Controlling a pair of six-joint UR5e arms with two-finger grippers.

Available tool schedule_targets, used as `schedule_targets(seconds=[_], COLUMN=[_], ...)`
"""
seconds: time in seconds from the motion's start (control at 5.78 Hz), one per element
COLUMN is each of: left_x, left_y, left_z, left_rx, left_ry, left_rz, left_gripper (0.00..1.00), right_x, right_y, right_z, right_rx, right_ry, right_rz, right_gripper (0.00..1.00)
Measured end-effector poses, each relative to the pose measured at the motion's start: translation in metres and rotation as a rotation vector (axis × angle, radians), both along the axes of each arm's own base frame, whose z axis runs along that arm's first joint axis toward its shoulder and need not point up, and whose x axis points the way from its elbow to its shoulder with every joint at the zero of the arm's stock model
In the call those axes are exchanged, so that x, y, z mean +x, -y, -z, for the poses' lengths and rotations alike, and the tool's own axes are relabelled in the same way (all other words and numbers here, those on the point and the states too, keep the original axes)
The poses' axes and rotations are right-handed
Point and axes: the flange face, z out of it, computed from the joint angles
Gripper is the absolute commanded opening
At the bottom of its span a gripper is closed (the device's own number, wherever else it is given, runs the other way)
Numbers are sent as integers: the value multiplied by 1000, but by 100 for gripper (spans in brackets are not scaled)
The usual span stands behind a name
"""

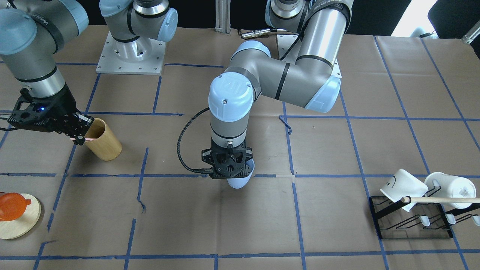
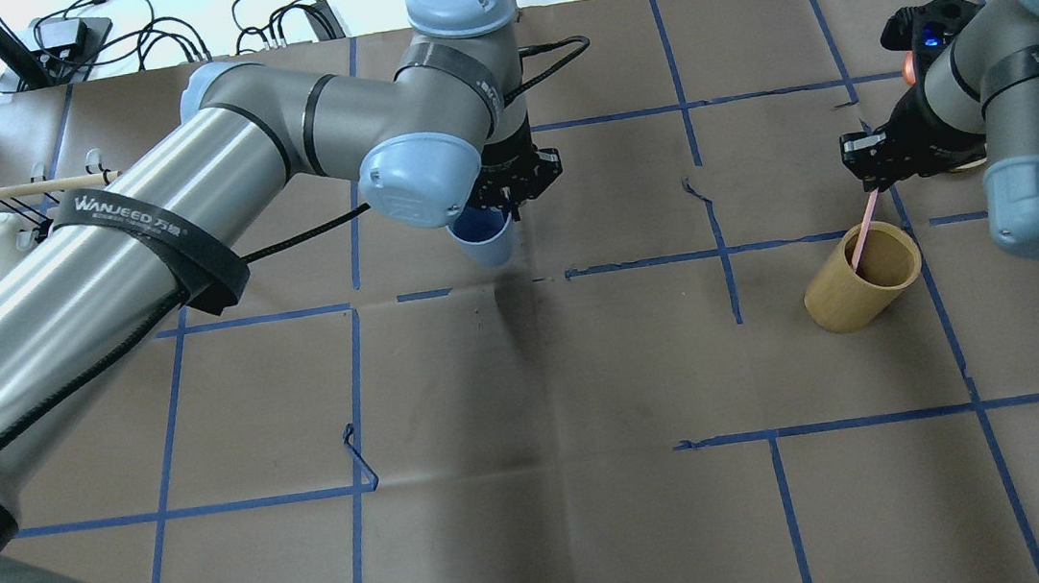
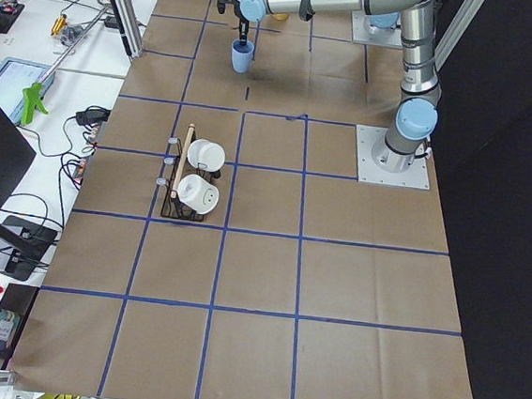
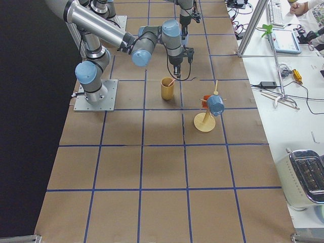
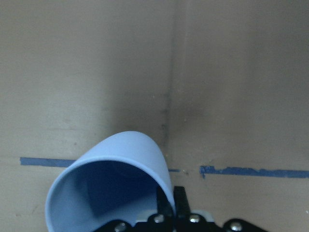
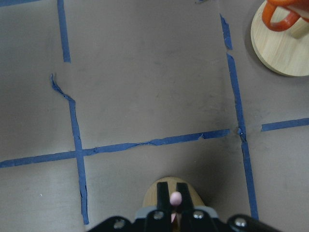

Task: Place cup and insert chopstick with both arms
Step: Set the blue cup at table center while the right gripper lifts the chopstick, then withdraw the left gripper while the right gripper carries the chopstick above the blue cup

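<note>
Cup point(image 2: 483, 242) in left end effector point(image 2: 505, 201), chopstick point(image 2: 864, 236) in right end effector point(image 2: 872, 177)

Pale blue cup point(image 2: 488, 246), pink chopstick point(image 2: 864, 227)

The cup point(image 2: 483, 237) hangs in the left claw point(image 2: 503, 208) over the middle of the desk point(image 2: 540, 482). To its right stands a cylinder point(image 2: 858, 294). The chopstick point(image 2: 864, 233), held by the right claw point(image 2: 872, 185) above the cylinder, has its lower end inside. Left of the cup, near the edge far from the robot, is a rack point(image 1: 412, 221) bearing two mugs point(image 1: 403, 187). A disc point(image 1: 22, 221) lies right of the cylinder, nearer that same edge.
</note>
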Motion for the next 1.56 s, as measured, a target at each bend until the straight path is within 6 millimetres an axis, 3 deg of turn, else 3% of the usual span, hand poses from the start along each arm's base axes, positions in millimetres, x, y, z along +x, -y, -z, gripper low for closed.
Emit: schedule_targets(seconds=[0.17, 0.35, 0.69, 0.87, 1.04, 1.21, 1.56], left_x=[-10, -17, -24, -20, -1, 38, 142], left_y=[-4, -4, -7, -7, -3, 1, -5], left_z=[14, 30, 35, 19, -6, -41, -116], left_rx=[25, 40, 40, 22, 6, 7, 43], left_ry=[4, 9, 10, 4, 5, 14, 25], left_rz=[10, 18, 27, 21, 0, 3, 43], left_gripper=[12, 97, 99, 99, 99, 99, 99], right_x=[-1, -2, -3, -1, 8, 26, 81], right_y=[3, 8, 16, 14, 10, 9, 24], right_z=[-14, -39, -107, -146, -181, -201, -203], right_rx=[-14, -8, 92, 151, 196, 225, 241], right_ry=[-3, -1, 22, 33, 41, 38, 21], right_rz=[1, 2, 6, 4, -10, -33, -38], right_gripper=[9, 9, 9, 9, 9, 9, 9])
